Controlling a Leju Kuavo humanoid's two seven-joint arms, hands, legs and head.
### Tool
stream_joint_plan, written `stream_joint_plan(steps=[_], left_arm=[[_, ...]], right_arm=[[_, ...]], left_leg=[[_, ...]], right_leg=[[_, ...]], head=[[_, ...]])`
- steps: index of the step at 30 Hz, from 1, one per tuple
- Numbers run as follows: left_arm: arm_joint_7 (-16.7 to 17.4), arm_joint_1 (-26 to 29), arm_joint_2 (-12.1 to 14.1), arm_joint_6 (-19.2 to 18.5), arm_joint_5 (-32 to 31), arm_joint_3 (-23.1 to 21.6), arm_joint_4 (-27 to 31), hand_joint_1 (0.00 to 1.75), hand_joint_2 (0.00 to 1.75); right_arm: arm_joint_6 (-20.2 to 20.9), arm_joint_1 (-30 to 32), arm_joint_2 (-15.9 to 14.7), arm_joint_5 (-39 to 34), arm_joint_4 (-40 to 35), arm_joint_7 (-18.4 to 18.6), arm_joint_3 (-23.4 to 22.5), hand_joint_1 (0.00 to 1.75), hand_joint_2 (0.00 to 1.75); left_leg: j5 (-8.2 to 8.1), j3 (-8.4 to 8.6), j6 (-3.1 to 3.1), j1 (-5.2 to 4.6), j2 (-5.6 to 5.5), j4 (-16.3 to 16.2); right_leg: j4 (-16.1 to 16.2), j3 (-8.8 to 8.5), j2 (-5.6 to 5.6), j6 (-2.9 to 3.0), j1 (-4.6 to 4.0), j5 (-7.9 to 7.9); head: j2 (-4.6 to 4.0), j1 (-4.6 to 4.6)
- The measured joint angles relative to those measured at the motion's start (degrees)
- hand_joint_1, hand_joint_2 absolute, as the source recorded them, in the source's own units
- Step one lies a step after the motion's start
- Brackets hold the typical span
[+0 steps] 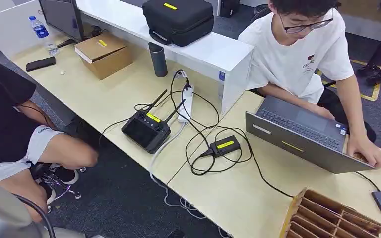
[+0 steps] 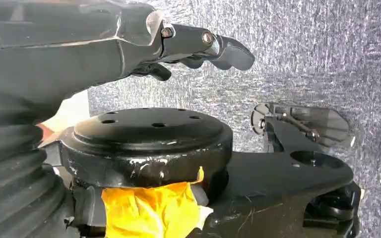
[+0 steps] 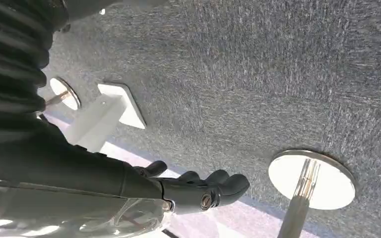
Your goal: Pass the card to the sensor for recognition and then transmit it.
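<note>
Sensor (image 1: 224, 146): black box with yellow label, on the desk (image 1: 238, 198), cabled.
Card: cannot be made out.
Wooden rack (image 1: 327, 218): cut off at frame edge.
Left hand (image 2: 198, 47): fingers loosely curled, holding nothing, above carpet.
Right hand (image 3: 198, 188): likewise, holding nothing.

Black tangled cables (image 1: 213, 148) and open grey laptop (image 1: 302, 134) crowd the small black sensor box (image 1: 224, 146); bare beige desk (image 1: 238, 198) in front appears passable.

Wooden slotted rack (image 1: 327, 215) cut by frame edge; bottle (image 1: 42, 32) label too small to read.
</note>
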State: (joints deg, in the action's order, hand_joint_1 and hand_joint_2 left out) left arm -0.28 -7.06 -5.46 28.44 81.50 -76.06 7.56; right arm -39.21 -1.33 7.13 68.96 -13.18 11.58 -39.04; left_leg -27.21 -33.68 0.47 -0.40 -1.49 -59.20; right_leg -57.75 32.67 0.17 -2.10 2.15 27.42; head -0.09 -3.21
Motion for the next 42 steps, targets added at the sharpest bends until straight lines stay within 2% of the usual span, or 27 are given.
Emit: stream_joint_plan(steps=[3,6,8,10,14,20,33,35,36,37,39,40,42], left_arm=[[-0.1,0.0,0.0,1.8,0.1,0.0,0.0,0.00,1.75],[-1.4,0.0,0.1,5.7,1.1,0.0,0.0,0.00,1.75],[-3.9,0.1,0.2,9.3,3.7,0.8,-0.2,0.00,1.75],[-6.4,0.3,0.2,11.2,6.4,2.4,-1.9,0.00,1.75],[-9.8,2.0,1.5,11.8,7.8,4.8,-4.4,0.00,1.75],[-12.3,3.3,3.3,11.8,7.8,7.1,-5.8,0.00,1.75],[-10.9,3.4,3.5,11.8,7.7,7.1,-6.1,0.00,1.75],[-8.3,3.0,2.6,11.8,5.5,7.2,-6.1,0.00,1.75],[-5.3,2.9,1.9,10.5,4.2,7.6,-6.1,0.00,1.75],[-1.1,2.9,1.5,7.5,3.3,7.6,-5.5,0.00,1.75],[6.8,2.8,1.5,-3.0,2.5,7.6,-3.9,0.00,1.75],[8.7,2.5,1.4,-5.8,2.4,7.6,-3.4,0.00,1.75],[9.7,2.6,1.6,-7.0,2.1,7.6,-3.0,0.00,1.75]], right_arm=[[0.0,0.0,0.1,0.5,0.0,-0.1,-0.7,0.00,1.75],[0.0,0.0,0.2,0.7,0.0,0.1,-1.5,0.00,1.75],[0.0,-0.1,0.5,0.7,0.0,0.5,-2.4,0.00,1.75],[0.0,-0.1,0.7,1.0,-0.1,0.7,-3.4,0.00,1.75],[0.0,-0.1,1.2,1.0,-0.2,0.7,-5.1,0.00,1.75],[0.0,0.0,1.8,1.2,-0.3,0.4,-7.2,0.00,1.75],[0.0,-0.1,2.4,1.9,-0.4,-0.3,-8.5,0.00,1.75],[0.0,-0.1,2.4,2.8,-0.3,-0.3,-8.9,0.00,1.75],[1.0,-0.2,2.4,3.1,-0.2,0.1,-9.2,0.00,1.75],[3.4,-0.4,2.4,3.4,0.2,1.1,-9.3,0.00,1.75],[13.3,-0.9,2.1,4.3,0.7,4.3,-9.4,0.00,1.75],[16.9,-1.0,2.0,4.3,1.0,5.0,-9.4,0.00,1.75],[18.3,-1.0,1.9,4.7,1.4,5.6,-9.4,0.00,1.75]], left_leg=[[0.00,0.00,0.00,0.00,0.01,0.0],[0.00,0.01,0.00,0.03,0.04,0.0],[-0.05,0.03,-0.07,0.09,0.09,0.0],[-0.05,0.07,-0.08,0.09,0.13,0.0],[-0.09,0.11,-0.17,0.19,0.21,0.0],[-0.15,0.12,-0.32,0.27,0.21,0.0],[-0.14,0.12,-0.34,0.28,0.21,0.0],[-0.14,0.12,-0.34,0.26,0.21,0.0],[-0.14,0.12,-0.34,0.26,0.21,0.0],[-0.14,0.13,-0.34,0.28,0.22,0.0],[-0.14,0.14,-0.34,0.27,0.23,0.0],[-0.14,0.14,-0.34,0.28,0.19,0.0],[-0.16,0.16,-0.36,0.24,0.24,0.0]], right_leg=[[0.0,0.00,0.00,0.00,0.00,0.00],[0.0,-0.01,0.01,0.01,-0.05,-0.01],[0.0,-0.03,0.04,0.07,-0.11,-0.03],[0.0,-0.01,0.09,0.10,-0.12,-0.02],[0.0,0.00,0.19,0.19,-0.21,0.03],[0.0,-0.02,0.20,0.30,-0.27,0.09],[0.0,-0.01,0.19,0.31,-0.28,0.09],[0.0,-0.01,0.19,0.31,-0.27,0.09],[0.0,-0.02,0.19,0.31,-0.27,0.09],[0.0,-0.02,0.19,0.31,-0.28,0.09],[0.0,-0.01,0.20,0.31,-0.28,0.09],[0.0,-0.04,0.20,0.31,-0.29,0.09],[0.0,-0.03,0.20,0.34,-0.27,0.07]], head=[[0.00,0.00],[0.00,0.00],[0.00,0.02],[0.00,0.02],[0.00,0.02],[0.00,0.00],[0.00,0.00],[0.00,0.00],[0.00,-0.02],[0.00,0.02],[0.00,0.00],[0.00,0.04],[0.00,-0.02]])
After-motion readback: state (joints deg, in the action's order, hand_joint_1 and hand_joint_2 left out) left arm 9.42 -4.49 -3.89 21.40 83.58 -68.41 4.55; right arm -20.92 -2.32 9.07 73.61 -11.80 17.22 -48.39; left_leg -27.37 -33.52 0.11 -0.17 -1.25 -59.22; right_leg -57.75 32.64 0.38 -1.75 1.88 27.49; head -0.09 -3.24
